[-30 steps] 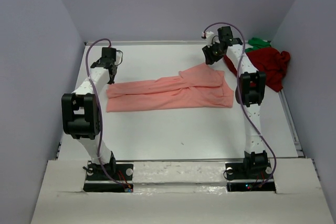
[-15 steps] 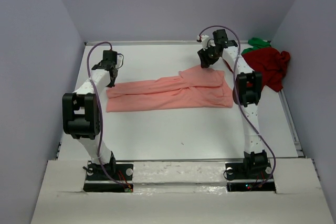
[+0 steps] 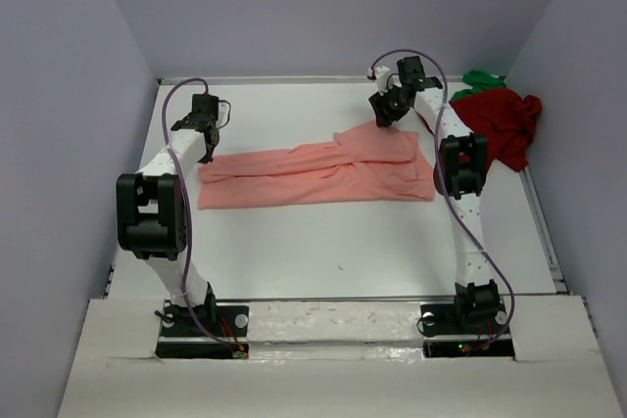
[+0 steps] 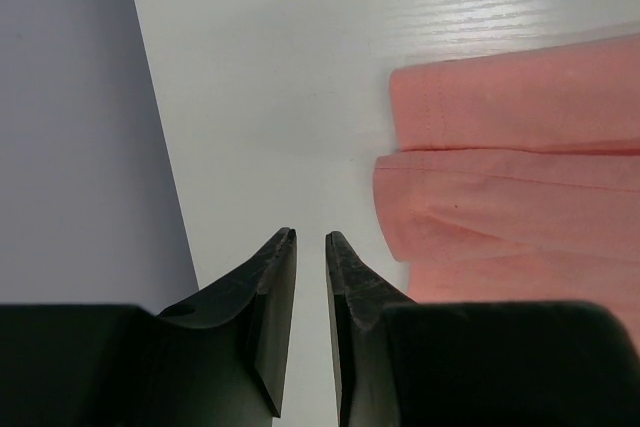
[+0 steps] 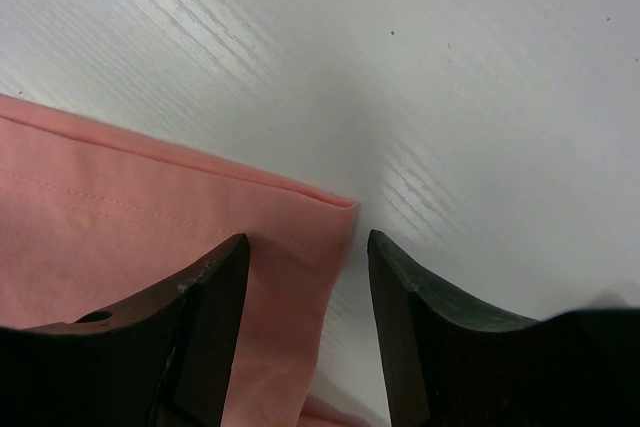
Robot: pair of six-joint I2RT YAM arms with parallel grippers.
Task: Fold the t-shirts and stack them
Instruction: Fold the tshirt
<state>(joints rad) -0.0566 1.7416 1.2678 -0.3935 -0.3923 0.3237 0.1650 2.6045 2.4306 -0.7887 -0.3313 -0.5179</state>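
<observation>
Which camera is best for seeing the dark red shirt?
The top external view. It shows the dark red shirt crumpled at the far right of the table, a green shirt peeking out behind it. Neither wrist view shows it: both see only the salmon-pink shirt and table.

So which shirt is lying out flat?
The salmon-pink t-shirt, stretched across the middle of the table. The dark red t-shirt and the green one sit bunched up in the far right corner.

I see a white wood-grain counter (image 3: 323,242) boxed in by plain lavender walls (image 3: 323,7) on three sides, softly lit.
</observation>
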